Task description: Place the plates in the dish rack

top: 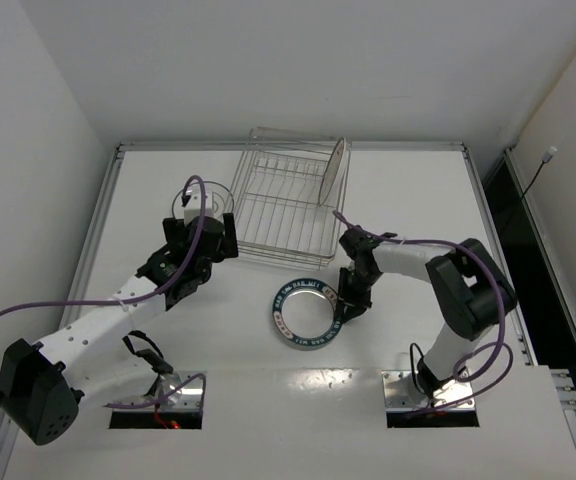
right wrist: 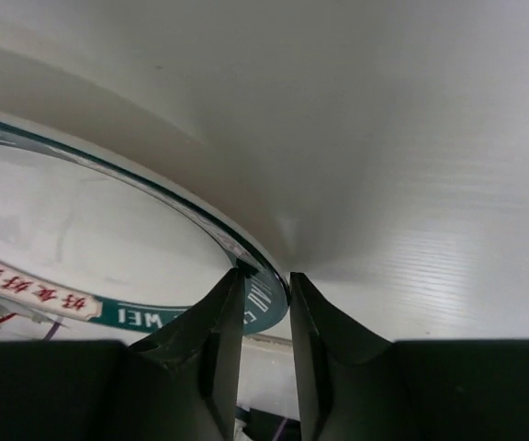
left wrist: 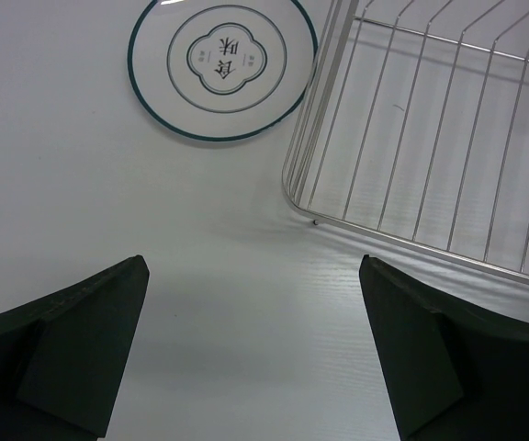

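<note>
A plate with a dark teal lettered rim (top: 306,313) lies flat on the white table, near the middle. My right gripper (top: 346,300) is at its right edge. In the right wrist view the fingers (right wrist: 223,317) stand either side of that rim (right wrist: 266,301), closing on it. A second plate (top: 336,170) stands on edge in the back right of the silver wire dish rack (top: 268,210). A third plate with a thin dark rim (left wrist: 223,69) lies flat beside the rack's left corner (left wrist: 312,197). My left gripper (left wrist: 253,262) hovers open over bare table, just short of that plate.
The rack sits at the back centre of the table, its near edge close to my right wrist. A raised metal rail (top: 108,215) borders the table on the left, back and right. White walls rise close behind.
</note>
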You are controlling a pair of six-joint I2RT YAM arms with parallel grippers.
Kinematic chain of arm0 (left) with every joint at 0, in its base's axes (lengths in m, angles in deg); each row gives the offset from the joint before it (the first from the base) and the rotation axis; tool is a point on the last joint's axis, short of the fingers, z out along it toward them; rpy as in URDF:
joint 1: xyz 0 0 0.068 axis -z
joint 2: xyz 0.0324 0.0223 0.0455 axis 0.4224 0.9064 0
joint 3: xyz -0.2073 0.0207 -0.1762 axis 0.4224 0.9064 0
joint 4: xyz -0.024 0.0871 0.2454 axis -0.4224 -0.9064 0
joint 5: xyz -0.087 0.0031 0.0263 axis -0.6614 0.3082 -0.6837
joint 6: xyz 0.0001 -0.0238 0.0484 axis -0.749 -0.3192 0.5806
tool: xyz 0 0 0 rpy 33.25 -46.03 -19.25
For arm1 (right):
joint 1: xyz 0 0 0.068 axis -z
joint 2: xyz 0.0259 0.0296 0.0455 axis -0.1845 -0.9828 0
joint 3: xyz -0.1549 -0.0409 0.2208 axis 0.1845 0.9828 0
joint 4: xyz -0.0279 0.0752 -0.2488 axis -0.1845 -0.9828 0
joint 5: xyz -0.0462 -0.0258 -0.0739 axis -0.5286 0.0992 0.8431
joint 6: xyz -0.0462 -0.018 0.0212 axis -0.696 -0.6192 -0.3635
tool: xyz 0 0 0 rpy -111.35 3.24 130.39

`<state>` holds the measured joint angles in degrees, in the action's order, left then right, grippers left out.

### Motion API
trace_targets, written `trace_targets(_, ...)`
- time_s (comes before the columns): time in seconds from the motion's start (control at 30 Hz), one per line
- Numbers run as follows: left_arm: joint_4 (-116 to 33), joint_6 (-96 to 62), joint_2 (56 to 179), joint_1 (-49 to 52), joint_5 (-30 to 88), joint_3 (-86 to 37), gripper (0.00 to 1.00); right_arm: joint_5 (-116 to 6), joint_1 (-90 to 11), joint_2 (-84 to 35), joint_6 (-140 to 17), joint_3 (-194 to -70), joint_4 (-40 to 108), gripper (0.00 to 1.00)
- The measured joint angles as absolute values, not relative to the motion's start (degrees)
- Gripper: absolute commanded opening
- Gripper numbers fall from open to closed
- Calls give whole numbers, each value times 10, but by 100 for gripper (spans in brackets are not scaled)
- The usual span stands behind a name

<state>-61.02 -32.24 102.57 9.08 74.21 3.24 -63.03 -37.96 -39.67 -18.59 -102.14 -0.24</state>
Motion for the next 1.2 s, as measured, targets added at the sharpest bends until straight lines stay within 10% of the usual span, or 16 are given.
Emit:
trace_targets(0.17, -611, -323, 1025, 91, 747, 32, 100, -636, -404, -429, -192, -1066, -27, 0)
trace_targets(1.2, -624, -332, 1033, 91, 767, 24, 100, -529, -412, -39, -188, -1019, -176, 0)
